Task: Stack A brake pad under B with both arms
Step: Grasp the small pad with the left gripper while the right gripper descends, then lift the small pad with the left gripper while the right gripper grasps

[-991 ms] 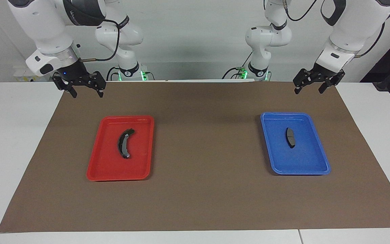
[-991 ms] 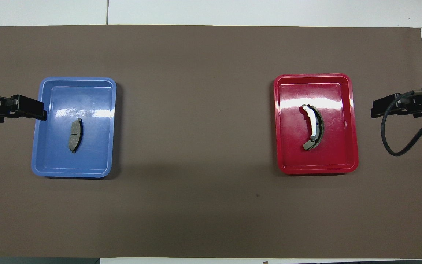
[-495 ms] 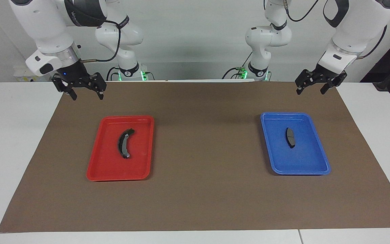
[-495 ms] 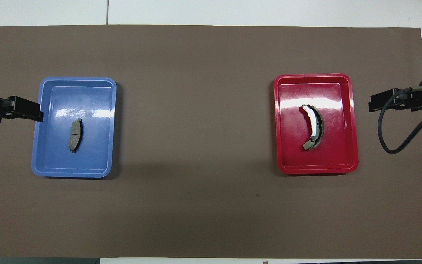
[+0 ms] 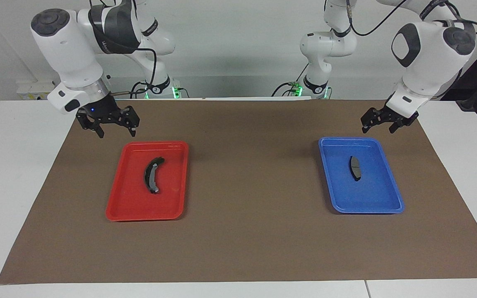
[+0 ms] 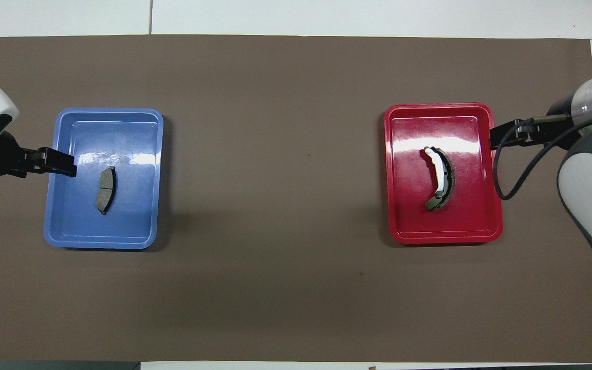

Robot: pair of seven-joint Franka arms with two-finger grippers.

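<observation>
The A brake pad [image 5: 355, 167], short and dark grey with a slot across it, lies in the blue tray [image 5: 367, 196]; it also shows in the overhead view [image 6: 105, 190]. B [image 5: 152, 174], the long black crescent pad with a lighter strip, lies in the red tray [image 5: 133, 203] and shows in the overhead view [image 6: 441, 178]. My left gripper [image 5: 377, 128] hangs open and empty over the blue tray's rim [image 6: 67, 168]. My right gripper [image 5: 115, 131] hangs open and empty over the red tray's rim [image 6: 497, 139].
Both trays sit on a brown mat [image 5: 246, 186] that covers most of the white table. The blue tray [image 6: 121, 228] is toward the left arm's end, the red tray [image 6: 411, 218] toward the right arm's end, with bare mat between them.
Both grippers have come down and moved in toward their trays, the left to the blue tray's rim and the right to the red tray's rim. The pads have not moved.
</observation>
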